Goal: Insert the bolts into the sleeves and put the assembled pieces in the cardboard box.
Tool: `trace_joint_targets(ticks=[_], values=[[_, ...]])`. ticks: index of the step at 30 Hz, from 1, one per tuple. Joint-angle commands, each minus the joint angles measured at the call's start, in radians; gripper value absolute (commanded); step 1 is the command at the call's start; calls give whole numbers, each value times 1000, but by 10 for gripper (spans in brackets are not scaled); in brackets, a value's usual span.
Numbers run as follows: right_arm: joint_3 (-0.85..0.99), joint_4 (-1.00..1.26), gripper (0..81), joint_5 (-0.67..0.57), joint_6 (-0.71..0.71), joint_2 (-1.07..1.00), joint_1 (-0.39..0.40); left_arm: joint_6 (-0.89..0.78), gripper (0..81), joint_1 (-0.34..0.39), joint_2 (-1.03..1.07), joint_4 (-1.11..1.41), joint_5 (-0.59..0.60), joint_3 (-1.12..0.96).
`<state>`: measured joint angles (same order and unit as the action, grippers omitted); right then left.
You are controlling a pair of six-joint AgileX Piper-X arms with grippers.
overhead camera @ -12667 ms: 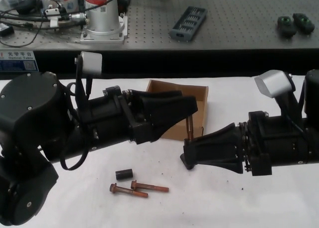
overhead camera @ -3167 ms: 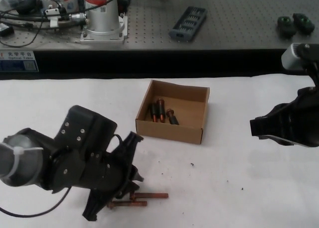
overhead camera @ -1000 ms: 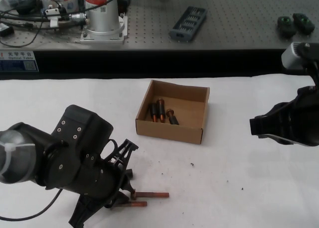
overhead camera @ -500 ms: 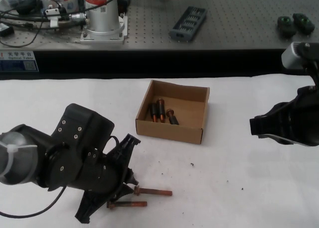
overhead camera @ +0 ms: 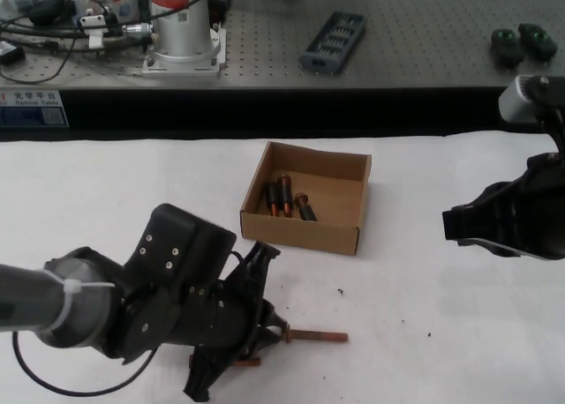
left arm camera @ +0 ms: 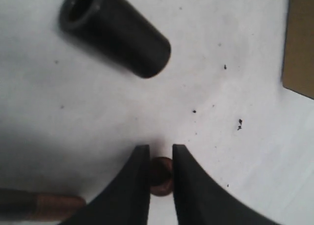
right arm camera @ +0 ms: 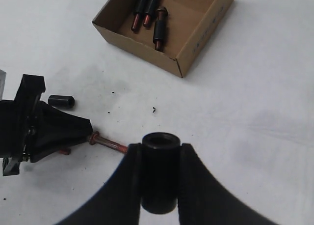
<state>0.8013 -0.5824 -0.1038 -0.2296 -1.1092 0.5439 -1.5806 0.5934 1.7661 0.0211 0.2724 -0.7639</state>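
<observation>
The left tool (left arm camera: 160,152) clamps the rusty reddish metal bolt (overhead camera: 320,337) by its head alone. The bolt could pivot and miss the black cylindrical sleeve (right arm camera: 159,181) clamped in the right tool (right arm camera: 161,154).

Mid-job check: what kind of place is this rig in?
Probably a lab: a perforated optical table stands behind the white-covered bench, with tangled cables and a metal post on it.
</observation>
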Motion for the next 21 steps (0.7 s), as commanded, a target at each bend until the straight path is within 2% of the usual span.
trace_joint_targets(ticks=[1, 12, 21], values=[[2, -11, 25, -7, -2, 14, -6, -31, 125, 3, 5, 38, 3, -3], [2, -26, 25, 0, 6, 14, -6, -49, 125, 3, 5, 200, -110, -3], [2, -26, 25, 0, 6, 14, -6, -158, 125, 14, -2, 247, 85, -3]])
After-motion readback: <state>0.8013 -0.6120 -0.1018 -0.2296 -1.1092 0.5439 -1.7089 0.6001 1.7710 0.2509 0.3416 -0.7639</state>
